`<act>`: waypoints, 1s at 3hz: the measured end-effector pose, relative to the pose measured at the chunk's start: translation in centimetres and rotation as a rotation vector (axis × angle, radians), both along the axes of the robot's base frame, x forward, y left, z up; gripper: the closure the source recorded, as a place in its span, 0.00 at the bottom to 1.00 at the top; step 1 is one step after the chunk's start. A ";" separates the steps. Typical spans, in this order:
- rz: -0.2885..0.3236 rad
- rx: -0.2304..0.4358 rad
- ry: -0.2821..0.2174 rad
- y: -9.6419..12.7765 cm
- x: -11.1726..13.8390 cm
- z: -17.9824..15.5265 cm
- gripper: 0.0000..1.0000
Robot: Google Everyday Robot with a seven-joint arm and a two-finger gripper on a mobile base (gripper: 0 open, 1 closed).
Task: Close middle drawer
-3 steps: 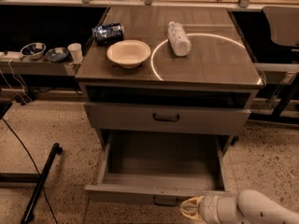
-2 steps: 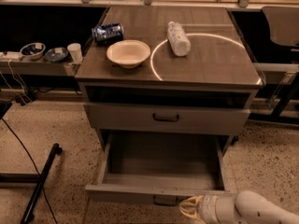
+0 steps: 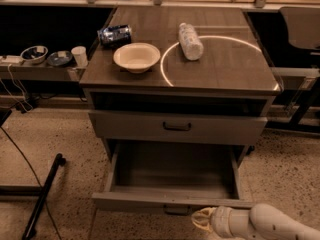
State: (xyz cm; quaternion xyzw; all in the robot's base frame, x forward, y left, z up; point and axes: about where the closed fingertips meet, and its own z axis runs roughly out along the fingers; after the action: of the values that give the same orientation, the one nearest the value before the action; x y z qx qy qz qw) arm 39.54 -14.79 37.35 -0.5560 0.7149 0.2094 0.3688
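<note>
The middle drawer [image 3: 170, 202] is pulled far out of the grey cabinet. Its deep plain box is empty, and its low front panel has a small dark handle [image 3: 176, 210] at the centre. My gripper [image 3: 200, 218] is at the bottom right of the view, on a white arm. It sits just in front of the drawer's front panel, a little right of the handle and close to it. I cannot tell whether it touches the panel. The drawer above [image 3: 176, 127] stands slightly out of the cabinet.
On the cabinet top [image 3: 235, 69] lie a white bowl [image 3: 136, 57], a blue can [image 3: 114, 35] on its side and a plastic bottle [image 3: 190, 41] on its side. A low shelf [image 3: 35, 73] with small dishes and a cup is at the left. A black pole [image 3: 42, 196] lies on the floor at the left.
The gripper has edged very slightly down towards the drawer's front panel. The drawer has moved slightly inwards.
</note>
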 end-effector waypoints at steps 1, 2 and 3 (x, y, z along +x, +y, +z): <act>-0.058 0.027 -0.022 0.7 1.9 -0.7 1.00; -0.134 0.066 -0.067 1.5 4.0 -1.0 1.00; -0.139 0.070 -0.071 1.7 4.2 -1.0 1.00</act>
State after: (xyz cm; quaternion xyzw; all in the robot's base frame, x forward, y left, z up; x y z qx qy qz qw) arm 43.71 -13.09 36.35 -0.4987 0.7305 0.1884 0.4268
